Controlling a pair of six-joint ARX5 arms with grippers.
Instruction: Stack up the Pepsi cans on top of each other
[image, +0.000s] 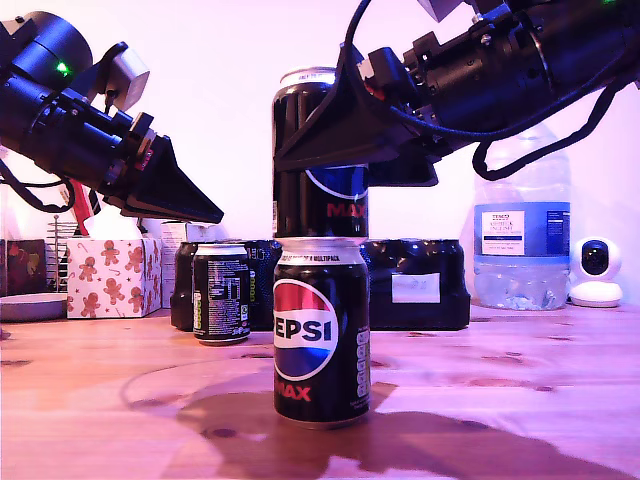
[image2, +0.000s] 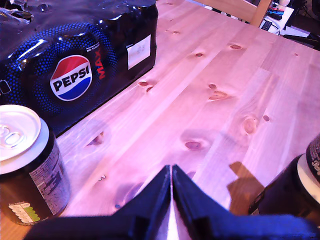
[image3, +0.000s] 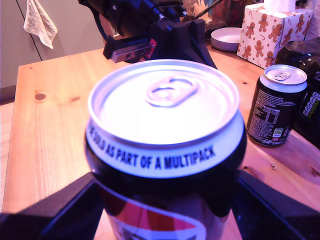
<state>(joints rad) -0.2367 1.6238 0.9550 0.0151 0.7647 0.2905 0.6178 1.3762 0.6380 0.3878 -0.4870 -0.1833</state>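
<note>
Fingers of my second gripper (image3: 165, 200) are clamped on either side of the top can (image: 320, 150), one black finger (image: 325, 125) crossing its front in the exterior view. That can sits upright on the bottom can (image: 321, 330), rims touching as far as the exterior view shows, though the gripper's shadow makes the seam hard to read. The bottom can stands on the wooden table (image: 520, 380) near the front edge, logo facing the camera. In the second wrist view the top can's silver lid shows in the middle of the picture.

Fingers of my first gripper (image2: 171, 192) are pressed together with nothing between them, hovering above the table at the exterior view's left, apart from the stack. A third can (image: 221, 295) stands alone farther back, to the exterior view's left of the stack, just in front of the black wrapped multipack (image: 415, 280). A clear water bottle (image: 522, 235) stands at the exterior view's right, a gingerbread-print box (image: 112, 275) at its left
</note>
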